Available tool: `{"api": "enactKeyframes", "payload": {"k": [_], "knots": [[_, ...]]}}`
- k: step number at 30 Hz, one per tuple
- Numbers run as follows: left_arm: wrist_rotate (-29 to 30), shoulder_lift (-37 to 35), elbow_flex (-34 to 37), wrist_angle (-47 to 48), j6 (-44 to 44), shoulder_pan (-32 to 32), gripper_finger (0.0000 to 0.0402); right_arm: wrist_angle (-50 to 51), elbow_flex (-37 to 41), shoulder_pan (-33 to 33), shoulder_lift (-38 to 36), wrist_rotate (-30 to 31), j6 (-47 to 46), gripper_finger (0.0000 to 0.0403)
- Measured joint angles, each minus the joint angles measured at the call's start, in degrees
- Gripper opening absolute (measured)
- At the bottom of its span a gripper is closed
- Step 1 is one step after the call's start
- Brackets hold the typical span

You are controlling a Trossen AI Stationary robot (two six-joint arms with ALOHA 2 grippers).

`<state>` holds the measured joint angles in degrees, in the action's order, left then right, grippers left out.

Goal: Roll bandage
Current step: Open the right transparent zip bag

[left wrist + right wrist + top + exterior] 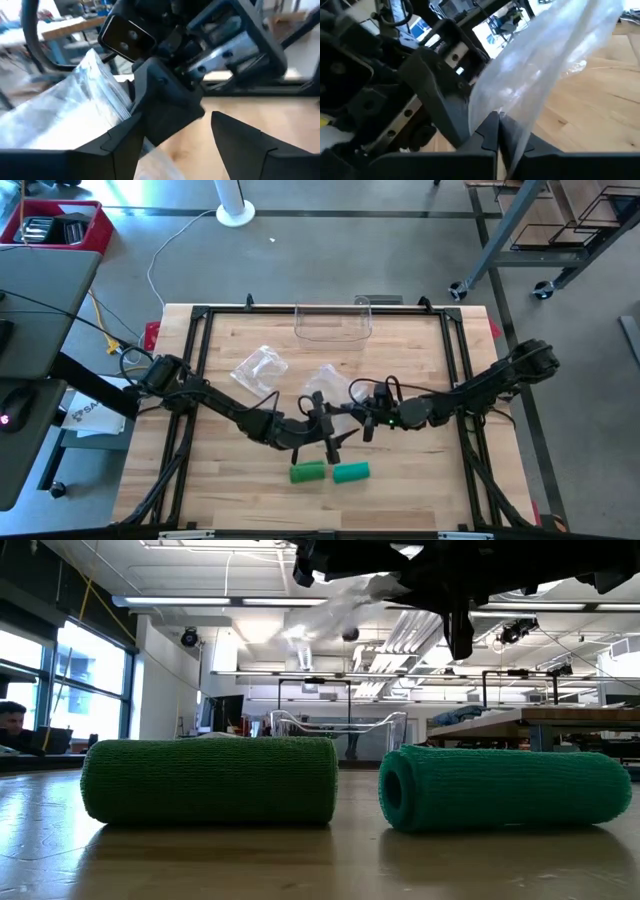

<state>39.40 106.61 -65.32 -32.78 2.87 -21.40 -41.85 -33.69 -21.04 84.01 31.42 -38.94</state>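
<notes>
Two green bandage rolls (307, 472) (351, 471) lie on their sides near the table's front edge, also in the low view (210, 780) (500, 788). Above the table's middle, my right gripper (498, 135) (360, 415) is shut on a clear plastic bag (545, 65) (330, 380). My left gripper (180, 150) (325, 425) faces it, part open. Its fingers stand on either side of the right gripper's fingertips (165, 105), with the bag (60, 115) beside one finger. My right gripper pinches the clear bag at one end (506, 125) between its two shut fingers. The fingers point roughly level toward the table's left. The bag is lifted clear of the table and spreads out past the fingertips. Whether my left gripper's finger (100, 150) touches the bag, I cannot tell.
A second clear plastic bag (258, 368) lies on the table left of centre. A clear open container (333, 325) stands at the far edge. A black frame (200, 315) runs round the wooden table top. Bare wood shows at the near left and right.
</notes>
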Motion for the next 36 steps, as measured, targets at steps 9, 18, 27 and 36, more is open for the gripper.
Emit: {"api": "enactKeyframes", "payload": {"k": [9,18,27,36], "knots": [[11.69,0.00,0.00,-0.40,14.61,-2.39,0.0279,4.26,0.02,-0.04,-0.87,1.10,-3.67,0.0000],[11.90,0.39,0.00,0.09,10.28,-0.54,0.0316,3.75,0.02,0.03,-0.87,3.00,-6.67,0.0000],[15.41,4.31,-0.02,-1.95,10.36,0.01,0.0274,0.81,0.04,0.17,-0.85,3.48,-7.15,0.0000],[18.46,4.57,-0.02,-3.65,10.73,-0.50,0.0199,1.88,0.04,0.17,-0.85,3.48,-7.13,0.0000]]}}
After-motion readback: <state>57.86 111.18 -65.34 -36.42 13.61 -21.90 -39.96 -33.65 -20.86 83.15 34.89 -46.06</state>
